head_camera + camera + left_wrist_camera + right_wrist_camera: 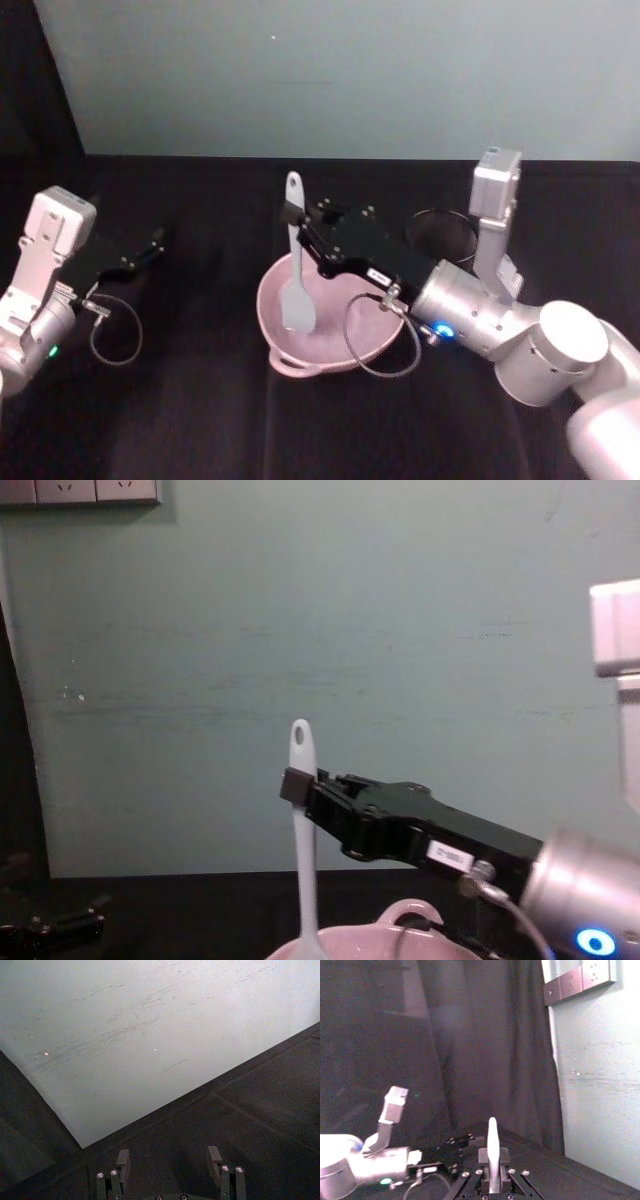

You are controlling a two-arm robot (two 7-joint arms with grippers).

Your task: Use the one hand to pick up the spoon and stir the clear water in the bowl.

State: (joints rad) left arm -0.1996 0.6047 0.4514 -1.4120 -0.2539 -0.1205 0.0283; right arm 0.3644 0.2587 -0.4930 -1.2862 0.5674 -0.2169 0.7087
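Head view: the right pincer [296,222] reaches in from the right over the black surface [200,410]. It is clamped on the spoon [298,300], gripping the flat handle high up, just below its end. The spoon is long, slim and white. It stands nearly upright with its wide scoop down inside the bowl [325,335], near the bowl's left wall. The bowl is pale pink and glossy, and it sits in the middle of the surface. Whether the scoop touches water cannot be told. A black wire-mesh cup [443,237] stands behind the right arm, apart from the bowl. The left pincer [150,245] rests low at the left, well apart from the bowl.

Left wrist view: the left pincer's two fingers stand apart with nothing between them. They sit over dark cloth, with the pale wall [150,1035] beyond.

Right wrist view: the right pincer's fingers press on both sides of the white handle, which rises straight up between them. The left arm shows farther off.

Chest view: the handle's rounded end has a hole and sticks up above the black pincer. The shaft runs straight down to the bowl's pink rim. A small looped handle [410,912] sits on that rim. The pincer carries a small white label [449,856], and a blue light [597,942] glows on the silver wrist.
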